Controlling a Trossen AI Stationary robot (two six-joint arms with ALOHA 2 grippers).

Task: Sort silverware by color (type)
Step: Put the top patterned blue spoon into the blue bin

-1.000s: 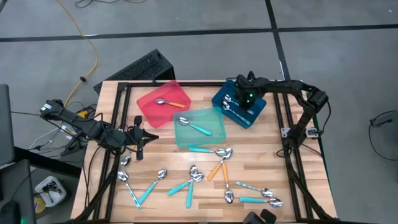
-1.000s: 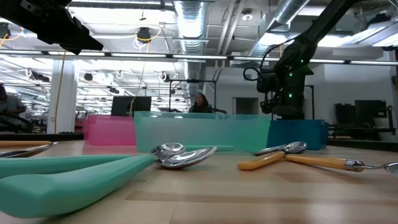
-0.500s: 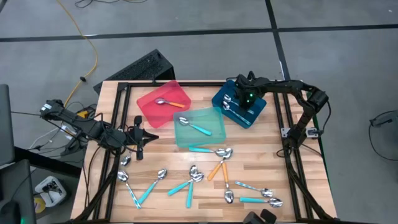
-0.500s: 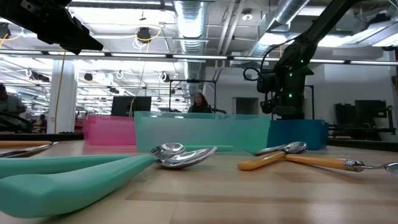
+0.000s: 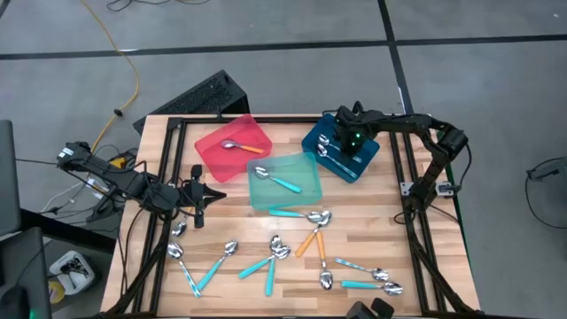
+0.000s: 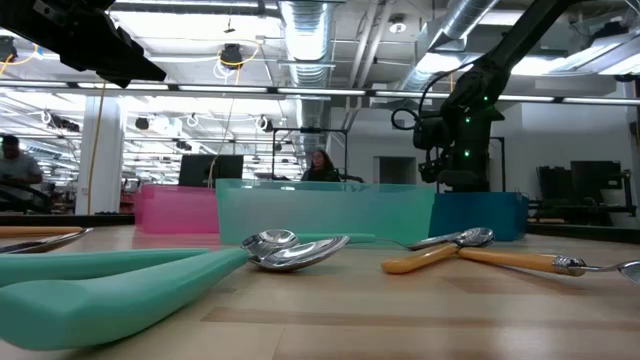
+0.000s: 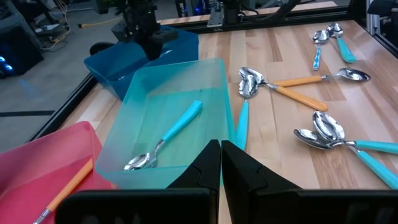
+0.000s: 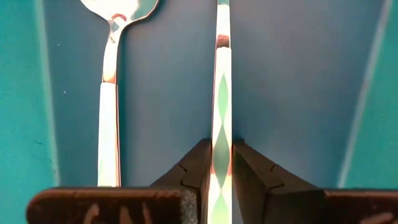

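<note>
- Over the blue tray (image 5: 312,139) at the far right of the bench (image 5: 372,235), your right end effector (image 5: 351,146) sits low inside it. The wrist cam shows its fingers (image 8: 198,171) on either side of a silver-handled spoon (image 8: 219,93), w/ another silver one (image 8: 111,74) lying right beside it on the tray floor. Fingers look close on the handle, but can't tell if they're really clamping it or just next to it.
- Your left end effector (image 5: 197,191) hangs near the left edge of the bench, fingers (image 7: 205,168) pressed together, nothing in them.
- Teal tray (image 5: 306,168) in the middle has one teal-handled spoon (image 5: 275,180) in it; red tray (image 5: 205,146) has one orange-handled spoon (image 5: 236,145).
- Rest of the silverware (image 5: 276,251) is scattered across the near half of the bench, mostly teal handles plus a crossed orange pair (image 5: 314,238).
- One more teal spoon (image 5: 285,213) lies just outside the teal tray.
</note>
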